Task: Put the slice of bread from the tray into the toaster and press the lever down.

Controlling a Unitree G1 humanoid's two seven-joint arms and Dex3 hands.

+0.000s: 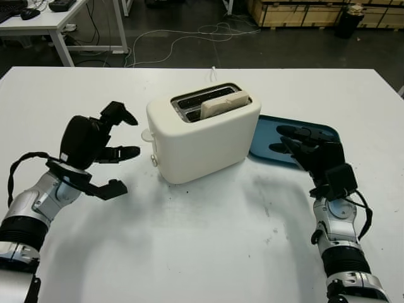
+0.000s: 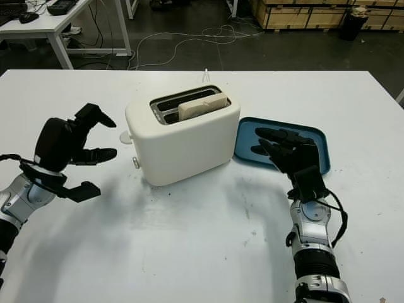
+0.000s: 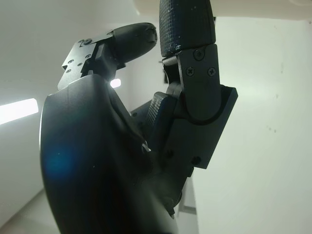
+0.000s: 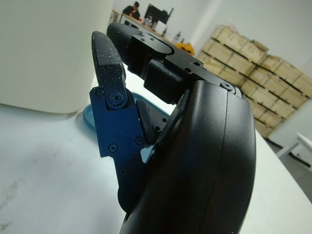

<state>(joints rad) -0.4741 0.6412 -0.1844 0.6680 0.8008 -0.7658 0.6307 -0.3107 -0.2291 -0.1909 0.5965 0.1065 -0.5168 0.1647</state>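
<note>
Sitting in the near slot of the toaster, the bread was already where the task wanted it, its top edge poking above the slot and leaning a little along its length. The tray lay on the white worktop just beside the toaster on the robot's right, touching or nearly touching its side, and no bread was on it. So the loading step looked done, and the step in hand was judged to be the lever. The left hand hovered above the worktop near the toaster's left end, open and holding nothing, its fingers aimed toward that end. On that end face sat a small pale tab and, lower, a little knob; the tab was most likely the lever, though that could not be told for sure. It appeared to sit high, so the press was probably not yet made. The right hand hung over the tray's near edge, open and empty, its fingertips close to the toaster. The next move would call for the left hand to close the gap, set 1 fingertip on top of the tab and push straight down until it latched. A sideways push could slide the light toaster across the worktop toward the tray, so the force needed to stay vertical.
</note>
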